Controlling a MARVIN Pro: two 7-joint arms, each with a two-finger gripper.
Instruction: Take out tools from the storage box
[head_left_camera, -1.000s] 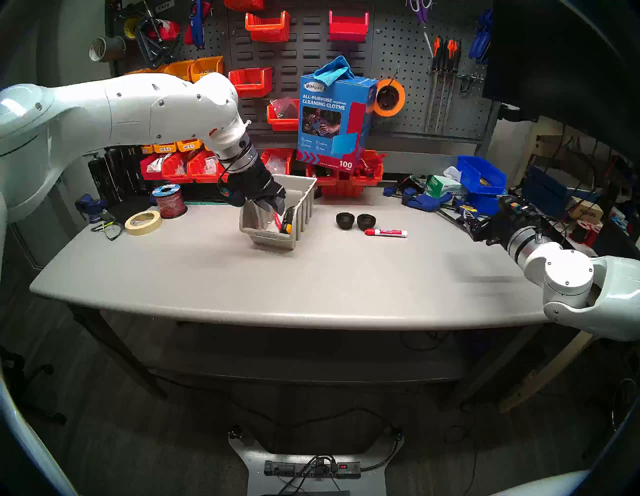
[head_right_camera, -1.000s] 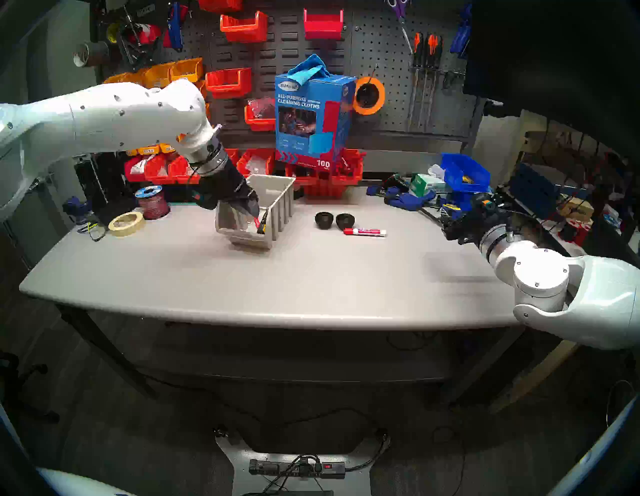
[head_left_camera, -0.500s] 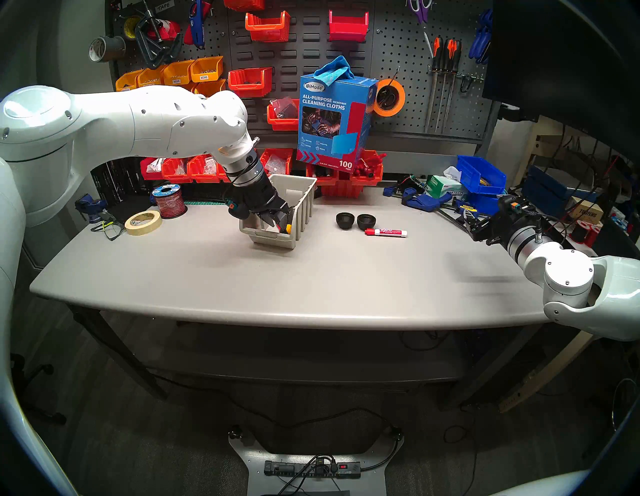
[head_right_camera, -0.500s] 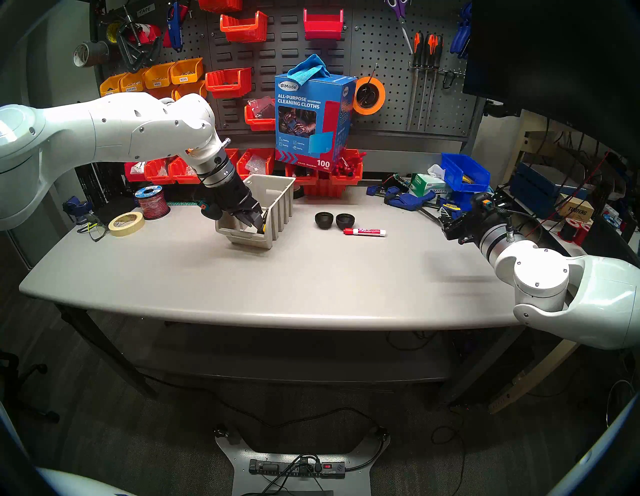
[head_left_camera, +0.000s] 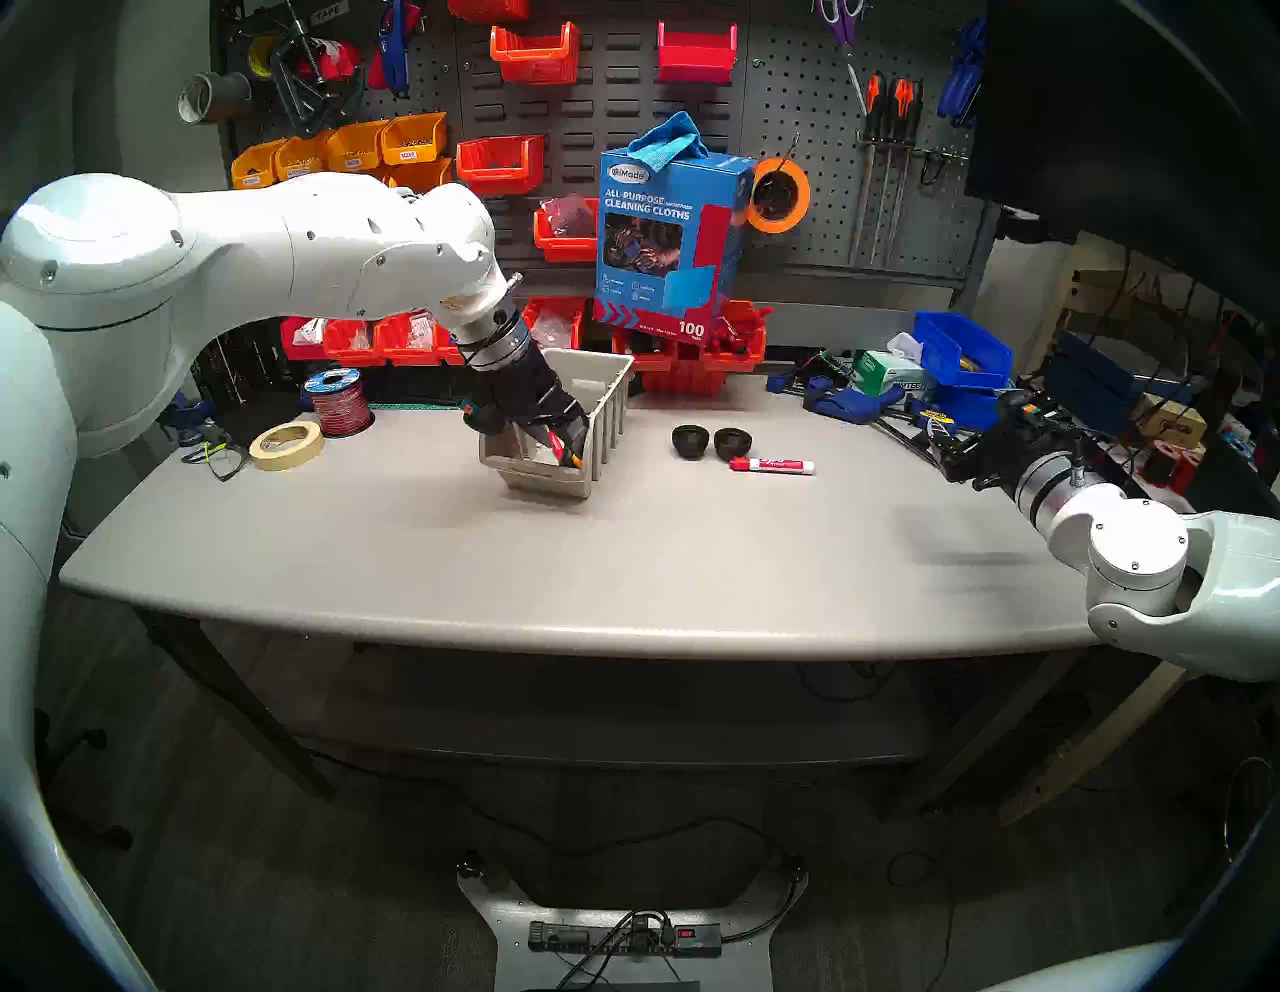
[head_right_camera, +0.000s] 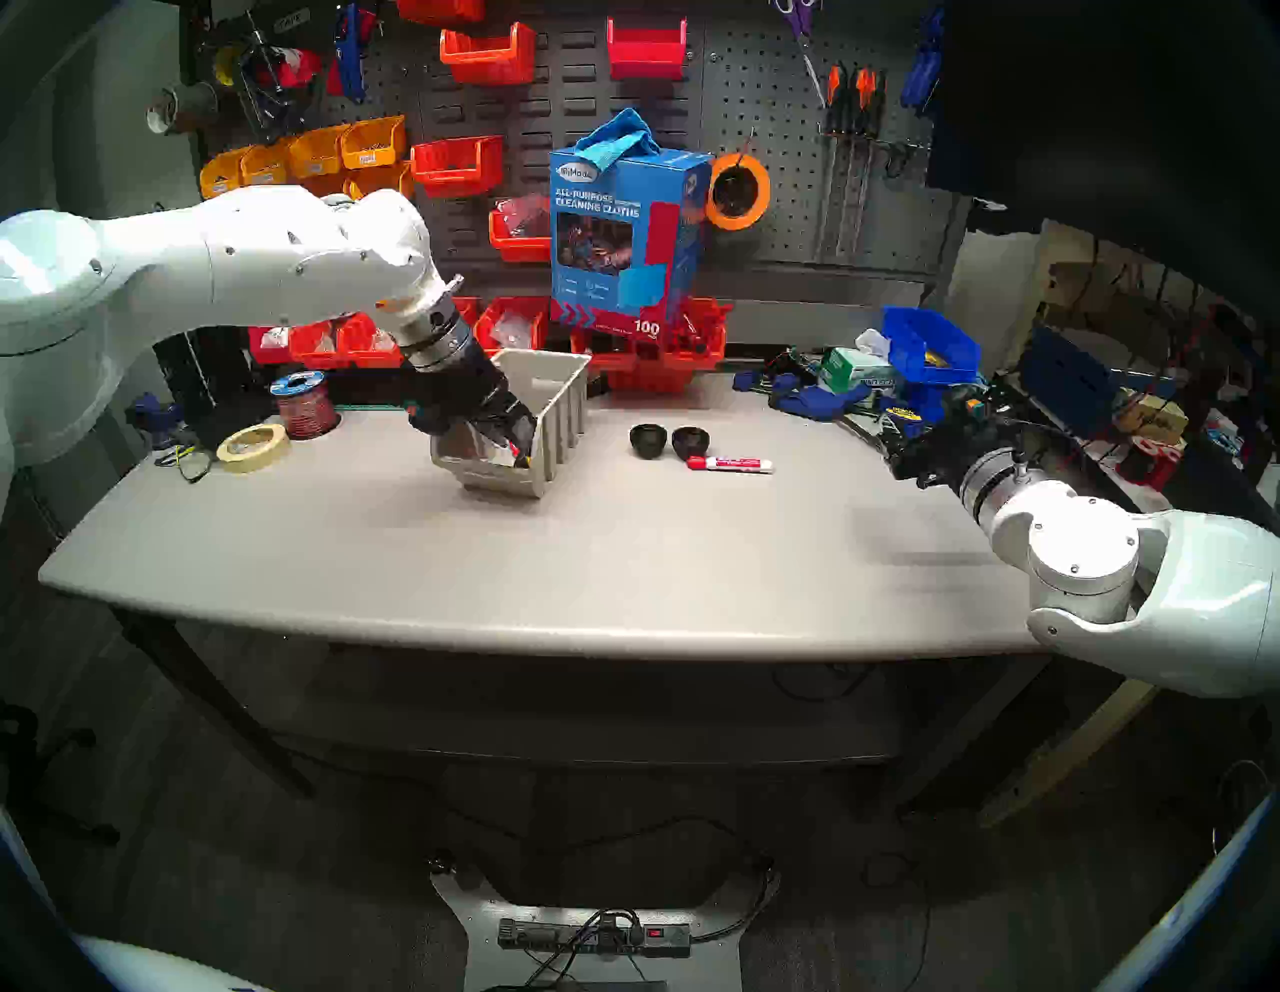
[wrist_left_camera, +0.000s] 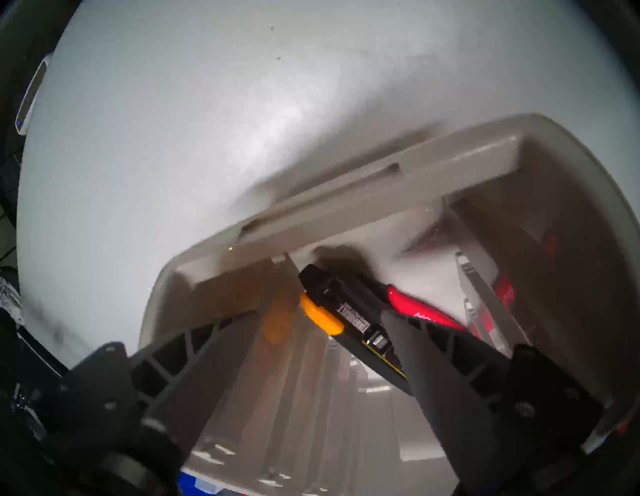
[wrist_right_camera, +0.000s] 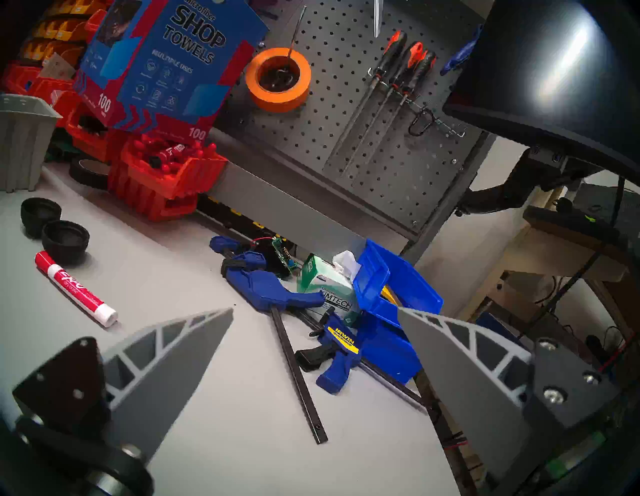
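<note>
- The left gripper (wrist_left_camera: 332, 294) has gone deeper into the beige storage box (head_left_camera: 554, 478), and its jaws have spread apart around the black tool with yellow marks (wrist_left_camera: 349, 318), not yet clamped; the red-handled tool (wrist_left_camera: 415, 306) lies beside.
- Two black cups (head_left_camera: 712, 442) and the Expo marker (head_left_camera: 771, 465) already lie out, right of the box.
- The right gripper (wrist_right_camera: 313, 313) waits wide open, far right.

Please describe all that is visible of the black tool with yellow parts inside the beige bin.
The black tool is long and slim, apparently plastic, with a rounded yellow tab on one side and a printed label. It lies slanted inside the beige bin, its tip toward the low front wall, beside a red-handled tool. The left gripper's spread fingers flank it.
</note>
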